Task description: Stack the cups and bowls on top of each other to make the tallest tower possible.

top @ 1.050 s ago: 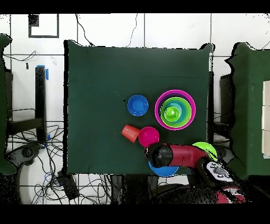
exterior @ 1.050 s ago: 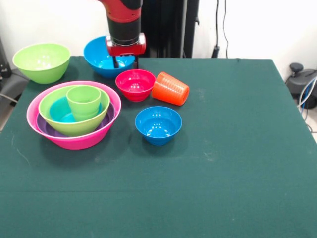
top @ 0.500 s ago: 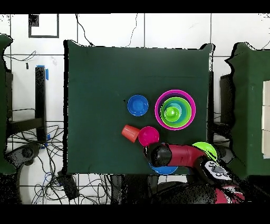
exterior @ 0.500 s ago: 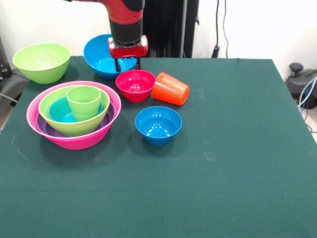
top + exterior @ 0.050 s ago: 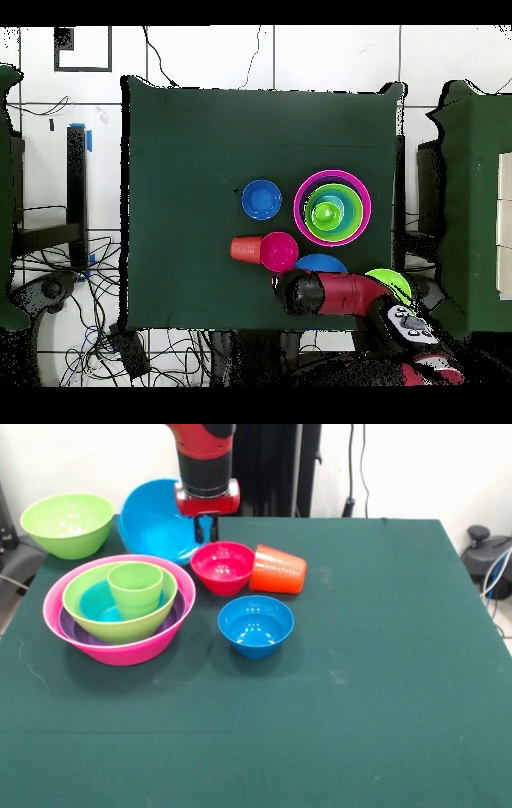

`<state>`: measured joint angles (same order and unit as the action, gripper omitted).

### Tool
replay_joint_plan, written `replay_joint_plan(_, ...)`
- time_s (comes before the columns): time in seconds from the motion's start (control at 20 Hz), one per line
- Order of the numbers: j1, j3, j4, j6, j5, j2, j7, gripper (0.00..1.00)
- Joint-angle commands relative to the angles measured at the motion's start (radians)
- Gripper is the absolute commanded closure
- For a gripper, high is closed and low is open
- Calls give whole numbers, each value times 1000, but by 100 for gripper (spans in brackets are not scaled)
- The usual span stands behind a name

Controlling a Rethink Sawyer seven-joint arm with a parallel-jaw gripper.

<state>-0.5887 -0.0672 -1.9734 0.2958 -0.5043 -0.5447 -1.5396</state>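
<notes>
Pink, the biggest bowl [image 5: 120,652] already carries a nest: purple bowl [image 5: 76,630], a lime-green bowl [image 5: 120,628], teal bowl [image 5: 98,606], and the short green cup [image 5: 135,588] upright at its centre. That much looks done. Left to place, by my reading: the large blue bowl [image 5: 152,524], the other lime-green bowl [image 5: 67,523] at the table's corner, the small blue bowl [image 5: 256,626], the red bowl [image 5: 223,566] and, touching it, the orange cup [image 5: 278,570] on its side. The arm stays low; its gripper [image 5: 206,529] is clamped on the large blue bowl's rim, tipping it up on edge.
</notes>
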Motion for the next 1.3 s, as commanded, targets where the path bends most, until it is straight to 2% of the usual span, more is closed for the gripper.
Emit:
replay_joint_plan(0.05, 20, -81, -11, -138, -12, 1, -130, 100)
replay_joint_plan(0.15, 33, -74, -4, -73, 0, -11, -118, 100)
replay_joint_plan(0.3, 32, -80, -3, -61, 5, -14, -114, 100)
replay_joint_plan(0.7, 58, -63, -51, -86, 18, -60, -157, 100)
replay_joint_plan(1.3, 159, 60, -130, -158, 45, -123, -283, 100)
